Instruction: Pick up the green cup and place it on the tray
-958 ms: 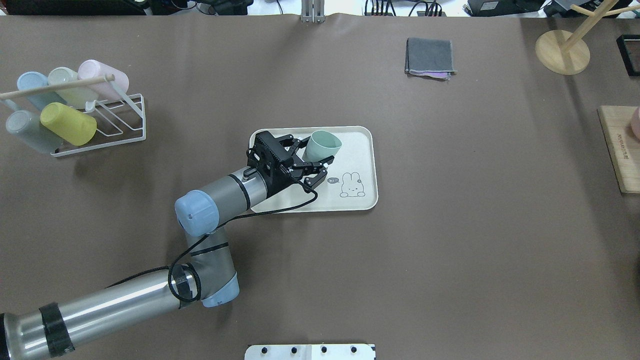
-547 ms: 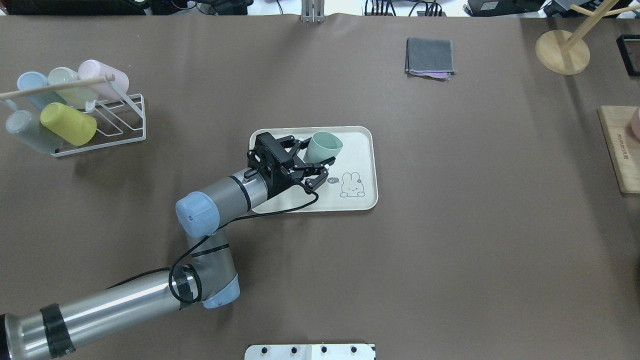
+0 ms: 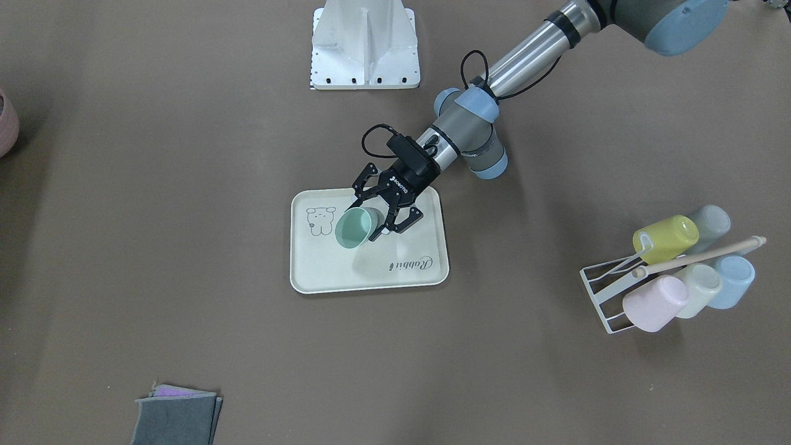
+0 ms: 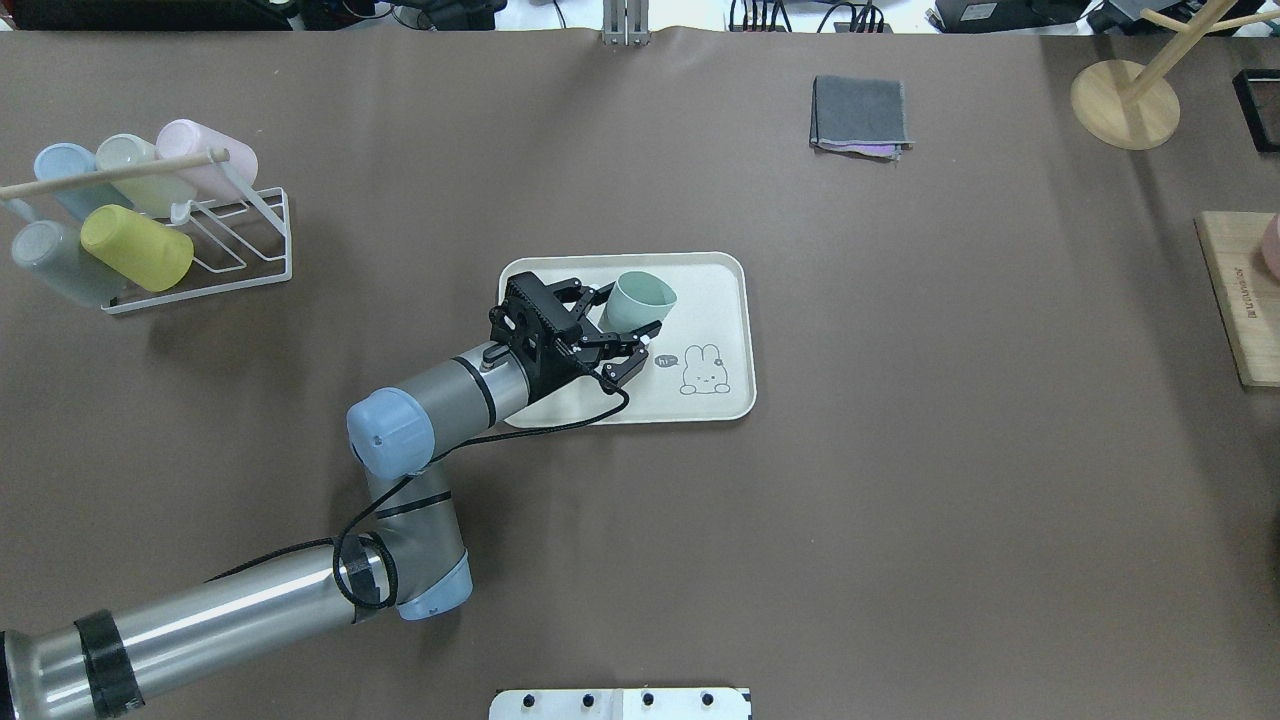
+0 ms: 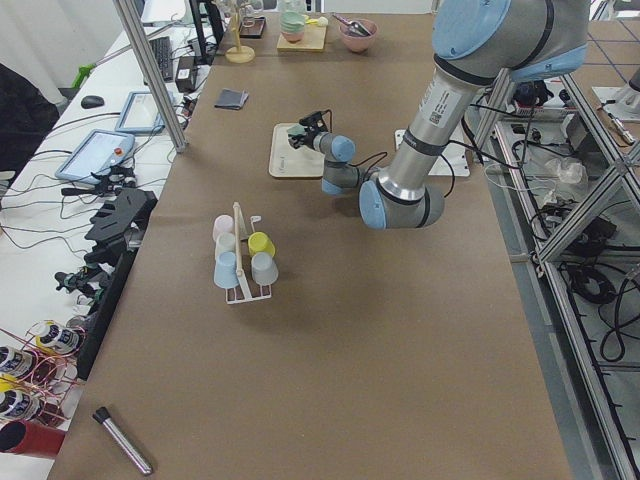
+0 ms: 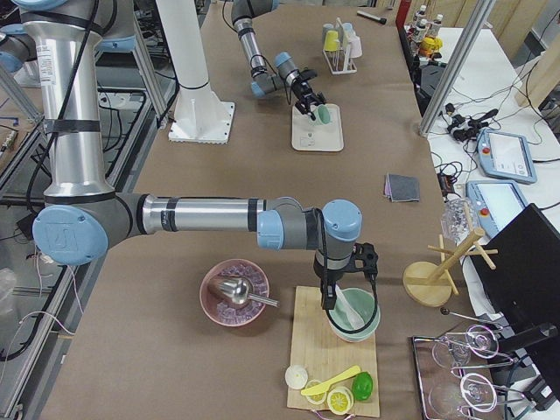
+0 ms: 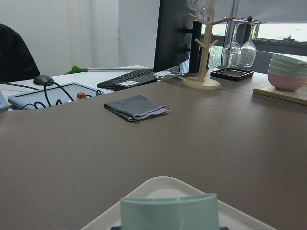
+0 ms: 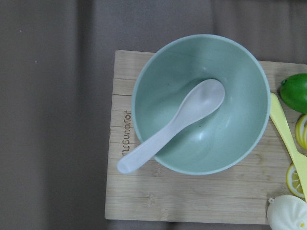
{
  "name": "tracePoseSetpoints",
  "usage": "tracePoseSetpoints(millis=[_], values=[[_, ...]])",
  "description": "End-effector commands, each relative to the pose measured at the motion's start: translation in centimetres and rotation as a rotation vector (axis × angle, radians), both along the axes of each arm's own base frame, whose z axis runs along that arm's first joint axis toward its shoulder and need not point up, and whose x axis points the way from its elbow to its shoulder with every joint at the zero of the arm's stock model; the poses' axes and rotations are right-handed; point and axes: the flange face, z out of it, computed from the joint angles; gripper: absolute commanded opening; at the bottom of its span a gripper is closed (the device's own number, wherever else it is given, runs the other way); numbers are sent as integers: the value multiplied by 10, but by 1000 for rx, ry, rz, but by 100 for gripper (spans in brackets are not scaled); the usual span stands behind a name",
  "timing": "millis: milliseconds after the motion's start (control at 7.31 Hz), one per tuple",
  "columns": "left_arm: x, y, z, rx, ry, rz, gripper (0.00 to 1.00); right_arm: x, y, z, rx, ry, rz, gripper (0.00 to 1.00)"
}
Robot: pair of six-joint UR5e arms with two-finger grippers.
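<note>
We look straight down on a pale green bowl [image 8: 242, 91] standing on a wooden board [image 8: 192, 203]. A white spoon [image 8: 177, 122] lies in it, its scoop toward the upper right and its handle poking out over the rim at lower left. Engraved lettering [image 8: 125, 134] runs along the board's left side (we cannot read it surely). At the right edge we see part of a lime [image 8: 295, 92], a yellow utensil [image 8: 287, 136], lemon slices [image 8: 294, 177] and a white rounded thing [image 8: 287, 213]. The brown table [image 8: 53, 120] lies around the board.

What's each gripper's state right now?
Left gripper: closed on the pale mint-green plastic cup, over the cream rectangular plastic tray.
Right gripper: open.
</note>
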Motion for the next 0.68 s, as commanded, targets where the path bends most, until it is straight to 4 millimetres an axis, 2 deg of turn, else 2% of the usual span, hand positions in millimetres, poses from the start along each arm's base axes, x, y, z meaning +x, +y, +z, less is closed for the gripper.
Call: tracePoseSetpoints(millis=[0, 547], values=[[3, 2, 3, -3, -6, 4, 76, -2, -1, -1, 3, 0, -3, 100], [1, 3, 6, -4, -9, 4, 83, -5, -4, -3, 6, 0, -8, 100]])
